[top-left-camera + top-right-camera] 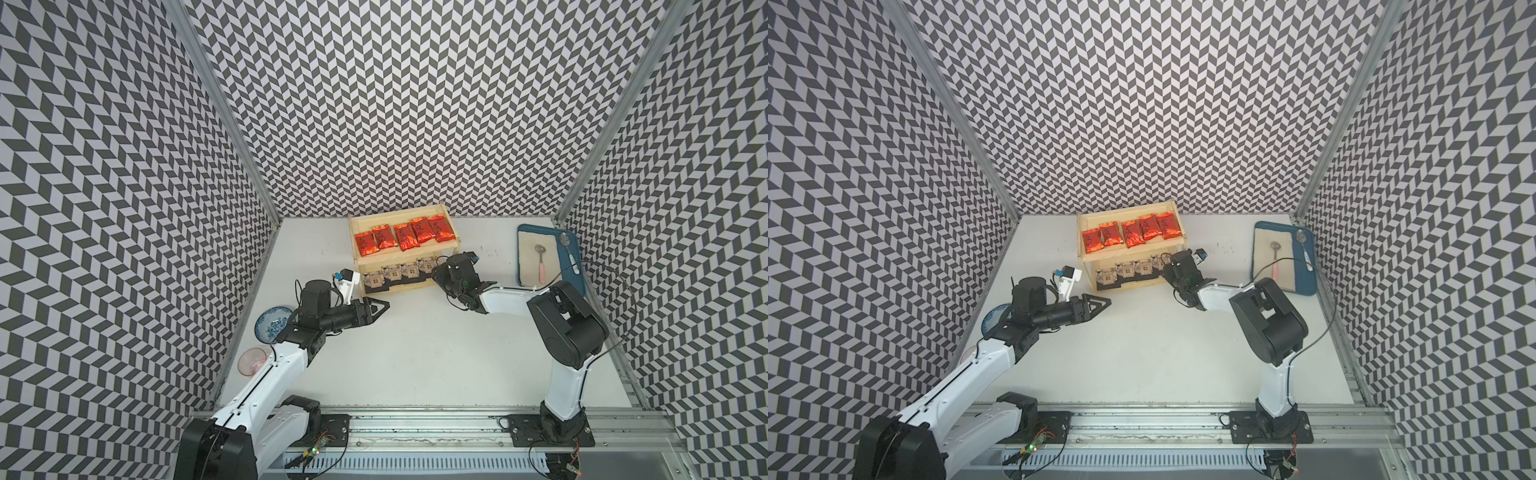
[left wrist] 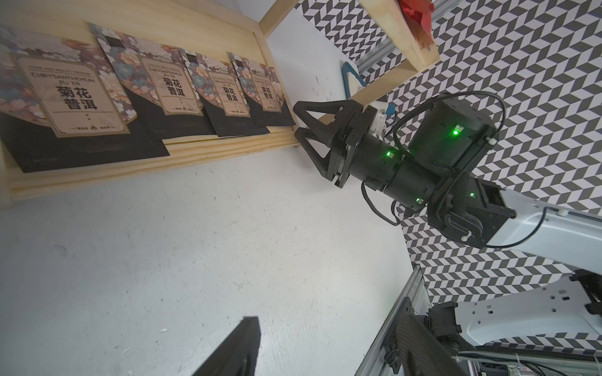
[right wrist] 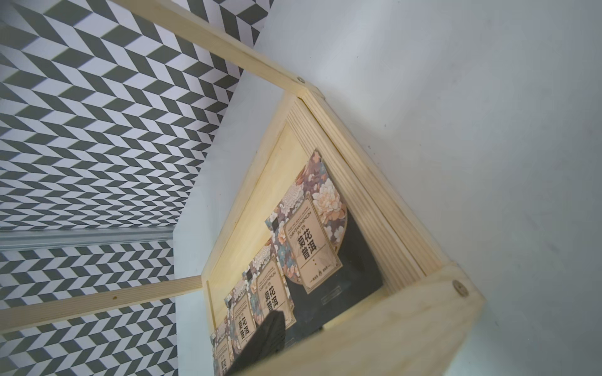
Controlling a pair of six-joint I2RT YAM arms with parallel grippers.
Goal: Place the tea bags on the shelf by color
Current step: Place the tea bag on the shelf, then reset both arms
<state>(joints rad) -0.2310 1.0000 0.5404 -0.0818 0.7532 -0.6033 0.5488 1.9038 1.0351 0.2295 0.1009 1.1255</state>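
Observation:
The pale wooden shelf (image 1: 407, 252) stands at the back of the table. Several red foil tea bags (image 1: 405, 237) lie in a row on its top board. Several black tea bags (image 1: 392, 273) with beige labels lie in a row on the lower board (image 2: 182, 153). My right gripper (image 1: 435, 273) is at the right end of the lower board, open; its fingertips (image 2: 295, 105) stand just beside the last black packet (image 2: 267, 97), nothing between them. My left gripper (image 1: 384, 306) hovers open and empty over the table, in front of the shelf's left end.
A blue tray (image 1: 536, 226) with a pink-handled spoon (image 1: 541, 266) sits at the back right. A blue patterned bowl (image 1: 272, 324) and a pink bowl (image 1: 252, 361) sit at the table's left edge beside my left arm. A metal rail runs along the front.

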